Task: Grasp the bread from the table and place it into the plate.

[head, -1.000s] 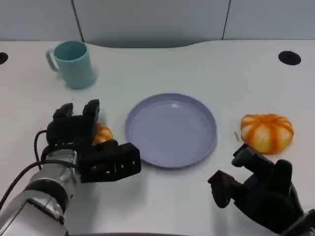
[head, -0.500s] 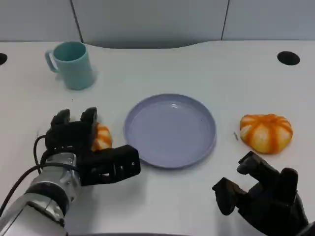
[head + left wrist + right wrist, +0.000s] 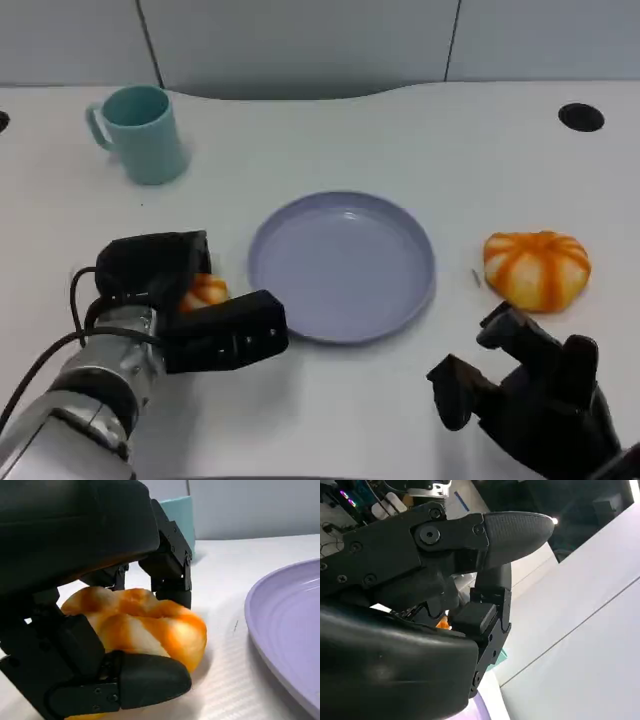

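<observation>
Bread (image 3: 145,625) on table, inside L robot hand (image 3: 185,300) fingers' grip.

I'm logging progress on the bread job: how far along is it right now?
Done: the left hand has closed around the small bread beside the plate. In hand: that grip; the bread appears to rest on the table, not yet lifted. Left: lift it and set it in the plate. A second bread lies untouched near the right hand.
</observation>
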### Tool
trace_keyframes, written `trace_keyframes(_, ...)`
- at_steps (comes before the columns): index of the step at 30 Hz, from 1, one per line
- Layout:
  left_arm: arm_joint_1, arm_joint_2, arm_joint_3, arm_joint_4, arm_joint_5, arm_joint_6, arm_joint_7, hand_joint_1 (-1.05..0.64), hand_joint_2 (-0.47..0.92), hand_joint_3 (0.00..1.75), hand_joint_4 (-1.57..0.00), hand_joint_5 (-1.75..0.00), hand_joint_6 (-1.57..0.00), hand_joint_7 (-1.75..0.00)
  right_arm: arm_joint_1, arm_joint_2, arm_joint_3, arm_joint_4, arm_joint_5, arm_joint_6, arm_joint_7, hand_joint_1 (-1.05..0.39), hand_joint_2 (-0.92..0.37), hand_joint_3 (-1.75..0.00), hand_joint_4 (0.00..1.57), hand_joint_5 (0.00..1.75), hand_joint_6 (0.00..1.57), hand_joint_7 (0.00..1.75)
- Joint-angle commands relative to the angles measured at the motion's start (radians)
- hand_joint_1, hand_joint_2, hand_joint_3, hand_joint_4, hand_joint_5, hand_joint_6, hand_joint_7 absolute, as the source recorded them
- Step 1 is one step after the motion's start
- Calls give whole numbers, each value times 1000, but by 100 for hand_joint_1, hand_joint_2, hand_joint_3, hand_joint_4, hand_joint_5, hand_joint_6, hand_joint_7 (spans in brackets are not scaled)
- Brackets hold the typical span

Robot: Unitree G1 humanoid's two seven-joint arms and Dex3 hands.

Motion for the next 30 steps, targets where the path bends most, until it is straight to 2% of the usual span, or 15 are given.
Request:
trace_keyframes(1,38,34,37,24,-32,-7,-26,-105,5,150,-113,-175,-110,-150,-18,-11,2,-9,3,14,-20,-79,-92,-30,90,148,80,104)
trace_keyframes(3,31,43,66,21,-57,-29,-24,-105,4,150,-103,-175,-103,-148,-28,-9,1,0,1,11,-22,-79,-92,-29,90,148,81,103)
trace_keyframes(6,12,61,98,17,-84,-61,-6,-105,12,146,-101,-175,-98,-154,-42,-10,0,13,-1,8,-22,-78,-92,-29,90,147,81,103)
trace_keyframes(7,4,67,99,16,-83,-66,3,-105,17,146,-100,-175,-91,-163,-46,-10,0,18,-3,6,-21,-79,-92,-29,91,147,81,102)
trace_keyframes(9,-15,82,113,12,-95,-92,15,-105,20,145,-100,-175,-87,-169,-55,-8,0,26,-9,-1,-26,-79,-92,-29,91,147,81,102)
trace_keyframes(10,-26,91,123,10,-103,-109,22,-105,29,145,-85,-175,-79,-172,-59,-6,0,29,-13,-5,-30,-78,-92,-30,92,148,82,103)
trace_keyframes(12,-47,105,137,8,-109,-131,31,-105,38,140,-74,-175,-73,-174,-71,-2,-1,44,-15,-19,-22,-77,-92,-33,90,150,81,103)
trace_keyframes(15,-79,123,136,5,-100,-154,59,-105,52,130,-82,-175,-66,-175,-83,-2,0,63,-14,-26,-14,-77,-92,-34,89,151,81,103)
trace_keyframes(19,-118,125,165,2,-130,-193,65,-105,55,125,-79,-175,-60,-175,-105,-1,1,91,-20,-37,-2,-78,-92,-35,89,150,81,103)
trace_keyframes(20,-128,120,180,-1,-146,-213,61,-105,65,103,-82,-175,-57,-175,-109,1,2,94,-22,-38,-4,-78,-92,-34,89,150,82,103)
trace_keyframes(22,-145,104,210,-4,-176,-249,43,-105,74,84,-80,-175,-55,-175,-119,5,2,104,-24,-46,0,-78,-92,-34,89,150,82,103)
trace_keyframes(23,-152,95,221,-5,-189,-265,34,-105,84,64,-76,-175,-56,-172,-124,6,2,109,-25,-50,6,-78,-92,-34,89,150,82,103)
trace_keyframes(24,-158,83,232,-7,-201,-288,28,-105,88,55,-75,-175,-56,-170,-129,5,3,112,-24,-47,8,-78,-92,-34,89,150,82,103)
trace_keyframes(26,-168,58,251,-9,-224,-324,13,-105,91,45,-70,-174,-57,-165,-137,1,3,118,-19,-36,15,-78,-92,-33,90,149,82,102)
trace_keyframes(30,-172,47,268,-8,-240,-343,-6,-105,92,40,-68,-174,-59,-160,-141,-1,1,122,-18,-31,19,-78,-92,-33,90,148,82,101)
